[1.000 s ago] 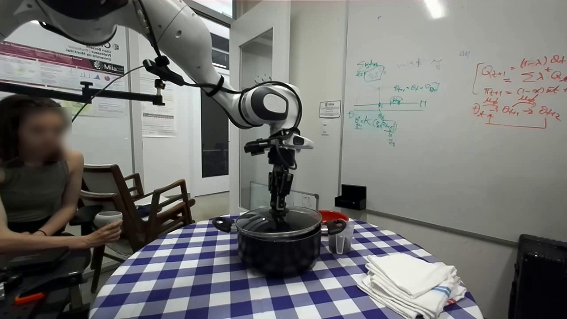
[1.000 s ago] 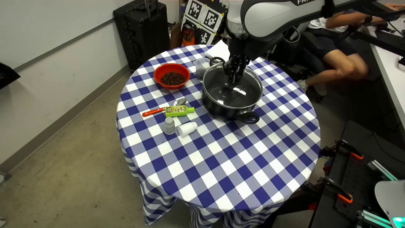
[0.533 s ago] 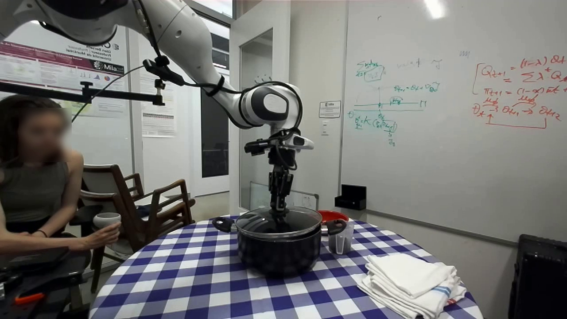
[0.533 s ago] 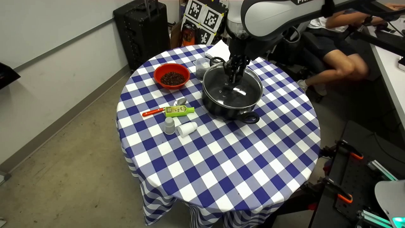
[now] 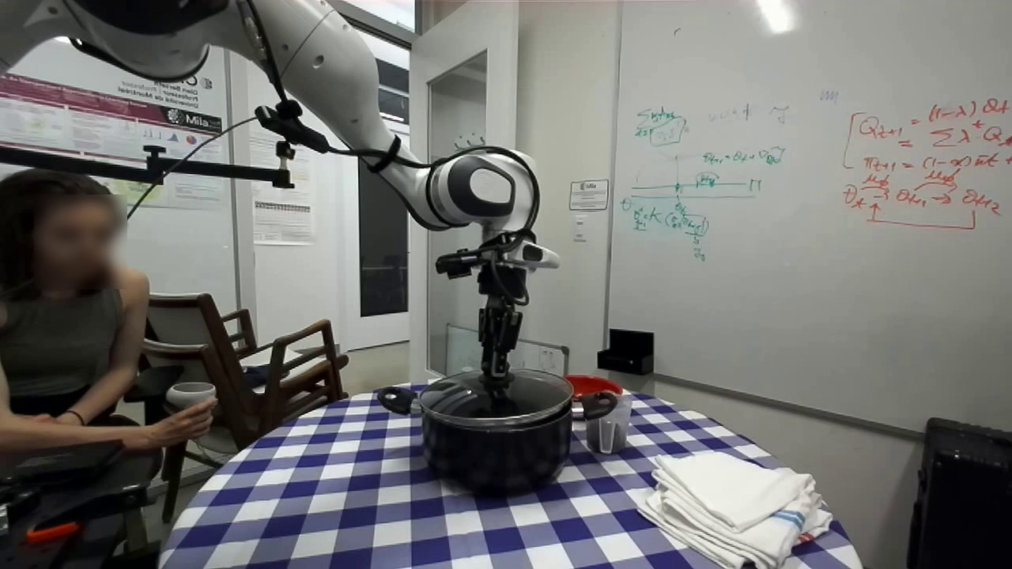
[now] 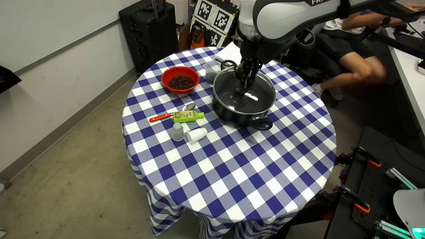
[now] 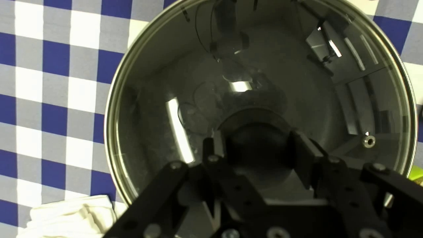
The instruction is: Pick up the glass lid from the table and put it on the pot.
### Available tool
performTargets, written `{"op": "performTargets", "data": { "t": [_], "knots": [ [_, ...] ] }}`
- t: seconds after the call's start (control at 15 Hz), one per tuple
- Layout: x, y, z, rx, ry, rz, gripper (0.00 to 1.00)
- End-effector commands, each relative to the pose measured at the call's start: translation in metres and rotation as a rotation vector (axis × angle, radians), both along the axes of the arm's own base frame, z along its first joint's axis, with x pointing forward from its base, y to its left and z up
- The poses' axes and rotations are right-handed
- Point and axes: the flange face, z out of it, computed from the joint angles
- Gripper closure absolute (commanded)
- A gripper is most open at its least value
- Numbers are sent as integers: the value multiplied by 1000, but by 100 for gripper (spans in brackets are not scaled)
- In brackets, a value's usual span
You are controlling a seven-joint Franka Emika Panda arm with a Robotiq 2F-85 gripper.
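The glass lid lies on top of the black pot, its rim close to the pot's rim. In an exterior view, the lid covers the pot from above. In the wrist view, the clear lid with its metal rim fills the middle. My gripper points straight down, its two fingers against either side of the dark centre knob. The gripper also shows in both exterior views. The pot stands on the checkered table. The knob is mostly hidden in the exterior views.
A red bowl of dark beans and a clear cup stand beside the pot. Folded white towels lie near the edge. A green bottle, an orange-handled utensil and white and grey shakers lie nearby.
My gripper, the lid and the pot have shifted together by a very small amount, slightly left in an exterior view. The seated person's hand with a cup has moved a little.
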Motion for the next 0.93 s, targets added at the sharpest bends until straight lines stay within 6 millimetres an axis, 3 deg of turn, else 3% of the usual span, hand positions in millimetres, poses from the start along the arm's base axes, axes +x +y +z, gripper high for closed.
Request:
{"op": "performTargets", "data": {
  "t": [0.0, 0.27, 0.67, 0.87],
  "knots": [
    [-1, 2, 5, 21, 5, -17, 35],
    [-2, 2, 6, 25, 4, -20, 3],
    [-3, 1, 8, 35, 4, -29, 0],
    [-9, -7, 21, 48, -11, -40, 0]
  ]
}}
